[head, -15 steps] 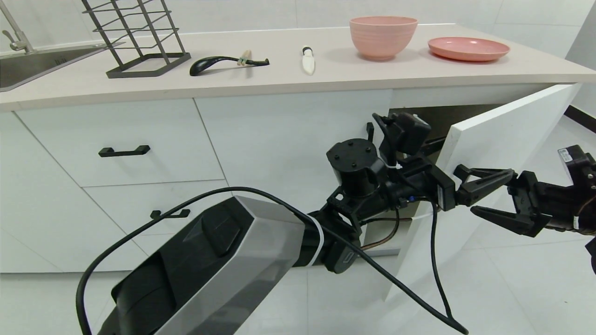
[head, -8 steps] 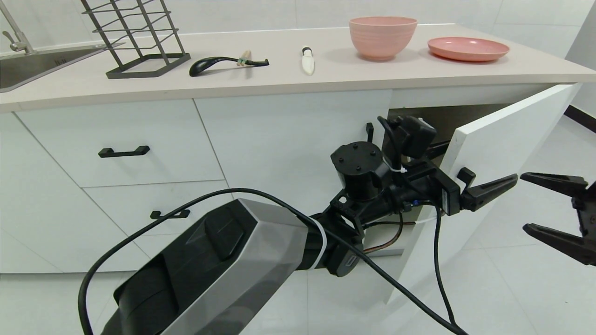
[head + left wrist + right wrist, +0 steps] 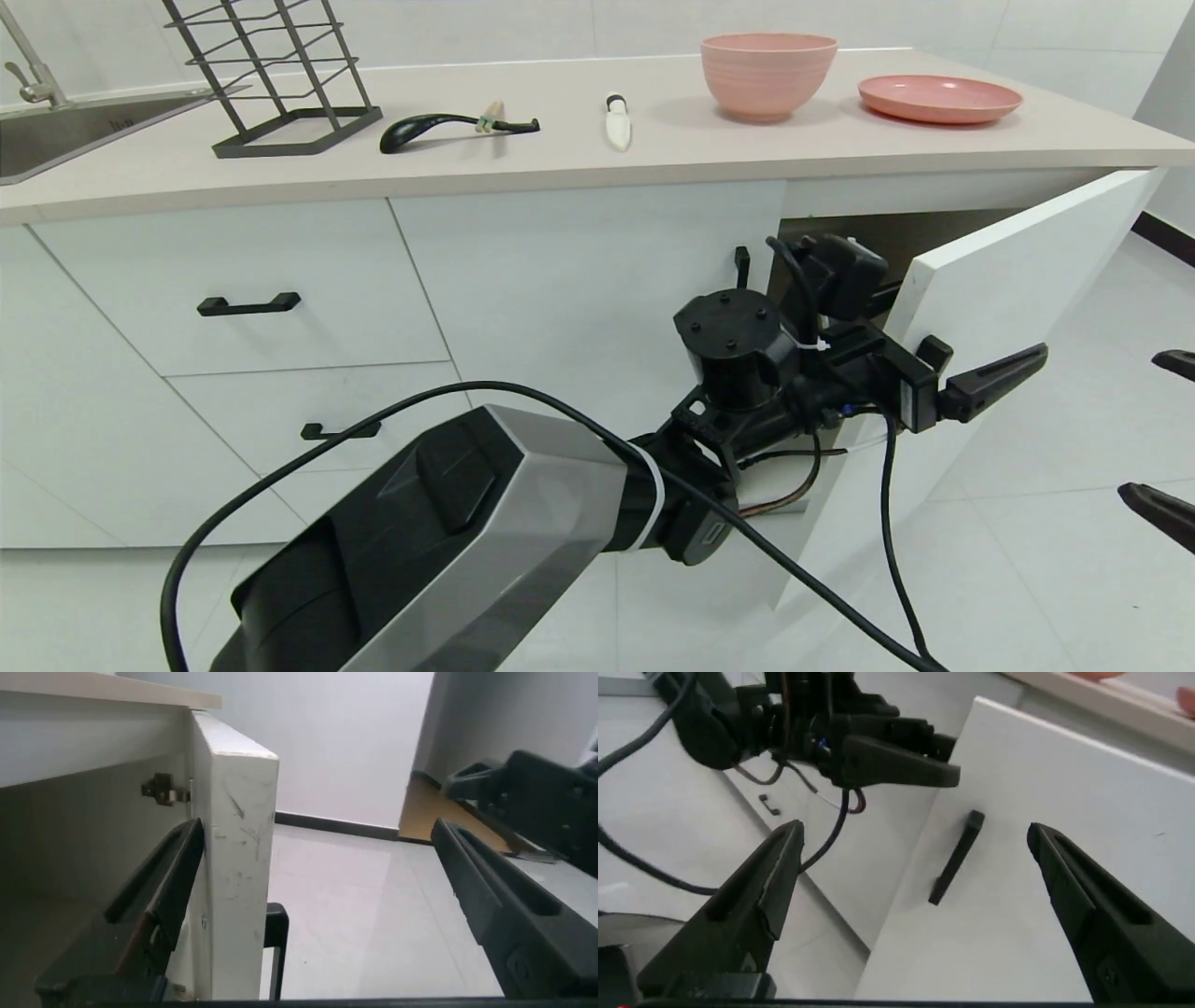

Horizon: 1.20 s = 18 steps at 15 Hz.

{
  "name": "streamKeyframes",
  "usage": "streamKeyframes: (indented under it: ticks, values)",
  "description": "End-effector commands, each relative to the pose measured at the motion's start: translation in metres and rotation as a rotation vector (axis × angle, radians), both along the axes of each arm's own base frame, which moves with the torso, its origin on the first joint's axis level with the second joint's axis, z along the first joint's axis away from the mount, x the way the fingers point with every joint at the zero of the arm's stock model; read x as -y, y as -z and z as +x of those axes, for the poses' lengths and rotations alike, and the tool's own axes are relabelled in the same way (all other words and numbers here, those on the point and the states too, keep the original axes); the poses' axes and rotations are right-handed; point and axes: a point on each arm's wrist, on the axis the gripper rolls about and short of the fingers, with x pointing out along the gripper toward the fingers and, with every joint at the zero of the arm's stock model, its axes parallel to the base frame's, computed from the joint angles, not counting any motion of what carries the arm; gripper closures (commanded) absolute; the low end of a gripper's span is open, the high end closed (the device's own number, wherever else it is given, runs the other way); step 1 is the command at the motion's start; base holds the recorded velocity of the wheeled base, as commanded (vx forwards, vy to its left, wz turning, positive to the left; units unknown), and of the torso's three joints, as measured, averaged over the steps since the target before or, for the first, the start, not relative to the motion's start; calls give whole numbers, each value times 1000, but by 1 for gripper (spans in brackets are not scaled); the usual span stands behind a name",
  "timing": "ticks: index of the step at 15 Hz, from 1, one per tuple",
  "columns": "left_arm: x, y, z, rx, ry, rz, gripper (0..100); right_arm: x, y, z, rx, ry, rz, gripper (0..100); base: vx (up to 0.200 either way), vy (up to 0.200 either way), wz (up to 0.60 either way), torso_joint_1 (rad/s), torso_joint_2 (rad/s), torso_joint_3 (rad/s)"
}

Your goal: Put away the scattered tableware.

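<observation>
Two grippers, both spread wide and empty: left gripper [image 3: 315, 831] straddles the free edge of the open cabinet door [image 3: 1008, 280], one finger on each side, and right gripper [image 3: 1167, 431] hangs off the door's outer face, facing its handle [image 3: 957, 859]. Pink bowl [image 3: 768, 73] and pink plate [image 3: 939, 97] sit on the countertop [image 3: 560, 159] above the door. Black spoon [image 3: 425, 126] and white utensil [image 3: 617, 121] lie on it farther from the door.

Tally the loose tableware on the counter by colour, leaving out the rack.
Pink: 2, the bowl and the plate
Black: 1, the spoon
White: 1, the slim utensil
Wood-coloured: 1, the wooden piece crossing the spoon's handle
Total: 5
</observation>
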Motion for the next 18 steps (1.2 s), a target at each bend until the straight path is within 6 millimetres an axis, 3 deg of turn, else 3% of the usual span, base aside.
streamKeyframes:
  ticks: [1, 4, 7, 18]
  values:
    - [5, -2, -7, -6, -26, -15, 0, 1, -8, -25, 103, 196, 27, 0, 0, 0, 0, 0, 0, 0]
    - [6, 3, -9, -22, -37, -2, 0, 0, -8, -40, 136, 267, 31, 0, 0, 0, 0, 0, 0, 0]
    - [11, 11, -25, -29, -5, 8, 0, -2, -21, -48, 204, 282, 14, 0, 0, 0, 0, 0, 0, 0]
    - [34, 29, -61, -49, 77, 43, 0, -5, -43, -60, 342, 343, -19, 0, 0, 0, 0, 0, 0, 0]
